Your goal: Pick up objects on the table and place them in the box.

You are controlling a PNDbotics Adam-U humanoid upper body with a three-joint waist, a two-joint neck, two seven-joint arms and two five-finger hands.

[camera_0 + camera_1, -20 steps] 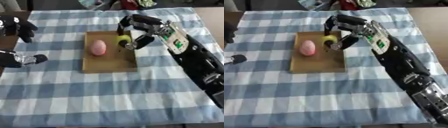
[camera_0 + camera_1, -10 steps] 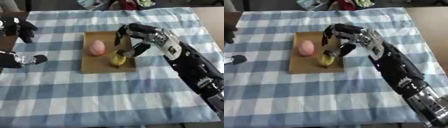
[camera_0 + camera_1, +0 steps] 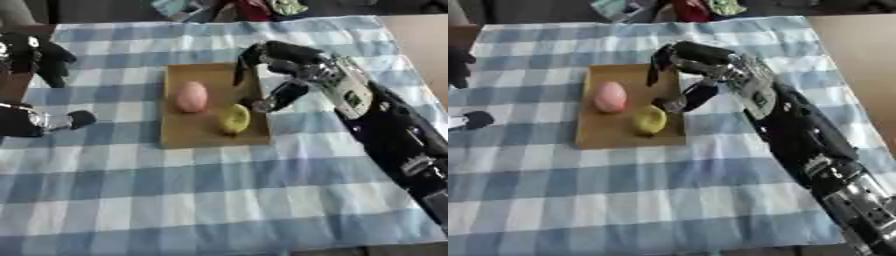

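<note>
A shallow brown cardboard box (image 3: 198,135) lies flat on the checked cloth. Inside it a pink egg-shaped object (image 3: 192,96) sits at the upper left, and a yellow lemon-like object (image 3: 234,119) lies near the box's right side. My right hand (image 3: 284,67) hovers over the box's right edge, open, with fingers spread and nothing held; its thumb tip is just right of the yellow object. My left hand (image 3: 35,52) shows at the far left edge, dark fingers hanging relaxed, well away from the box.
The blue-and-white checked tablecloth (image 3: 219,200) covers the table. A black and silver part of my left arm (image 3: 39,122) lies at the left edge. Colourful clutter (image 3: 236,7) sits beyond the far edge. Bare wood (image 3: 420,35) shows at the right.
My right hand let go of the yellow object, which now rests in the box. The hand has opened and moved slightly away to the right.
</note>
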